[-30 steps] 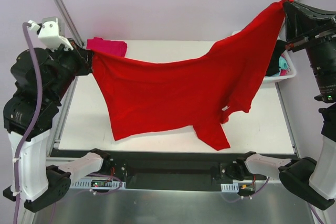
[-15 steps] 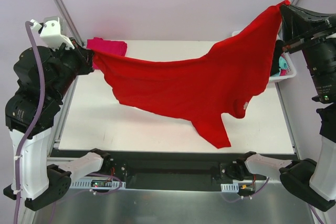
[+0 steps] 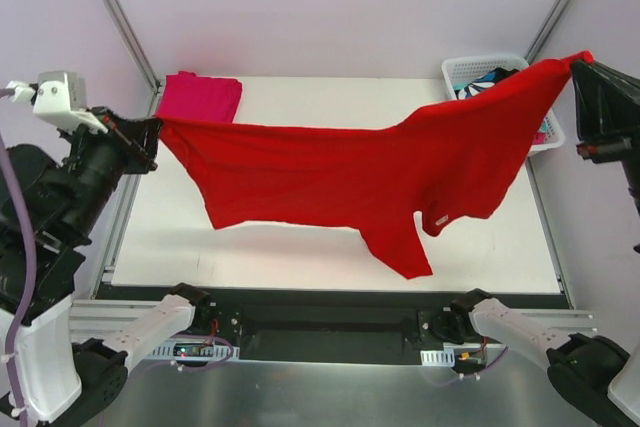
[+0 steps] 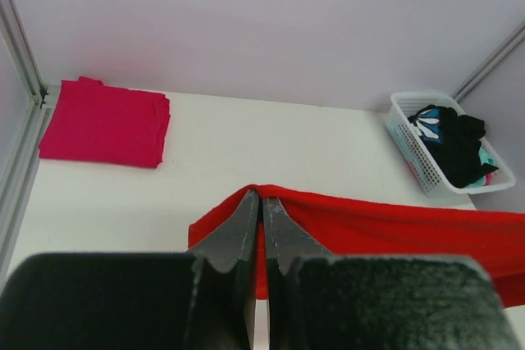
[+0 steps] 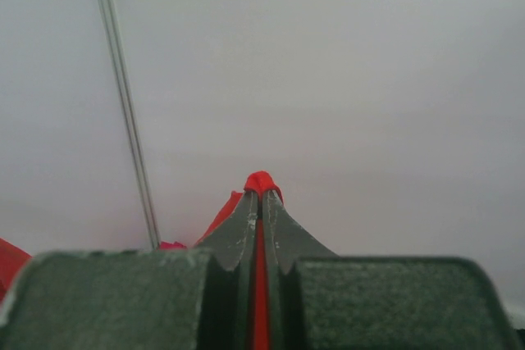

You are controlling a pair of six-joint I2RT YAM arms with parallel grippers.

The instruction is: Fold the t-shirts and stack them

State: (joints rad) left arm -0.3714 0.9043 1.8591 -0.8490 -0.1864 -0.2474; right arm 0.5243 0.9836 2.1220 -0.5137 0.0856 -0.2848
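Note:
A large bright red t-shirt [image 3: 350,177] hangs stretched in the air above the table, held at both ends. My left gripper [image 3: 155,127] is shut on its left corner at the table's left side; the wrist view shows the red cloth [image 4: 394,227] pinched at the left gripper's [image 4: 263,194] tips. My right gripper [image 3: 580,59] is shut on the shirt's other corner, high at the right, with red cloth [image 5: 262,182] bulging past the right gripper's [image 5: 262,196] tips. One sleeve [image 3: 405,247] dangles toward the front. A folded magenta-pink t-shirt [image 3: 200,97] lies at the back left corner.
A white basket [image 3: 462,72] at the back right holds black and teal-and-white garments [image 4: 451,133]. The white table [image 3: 300,97] has a metal frame rail [image 3: 120,17] rising at its back left.
Both arms have moved apart, pulling the red t-shirt taut. Its lower edge has lifted off the table.

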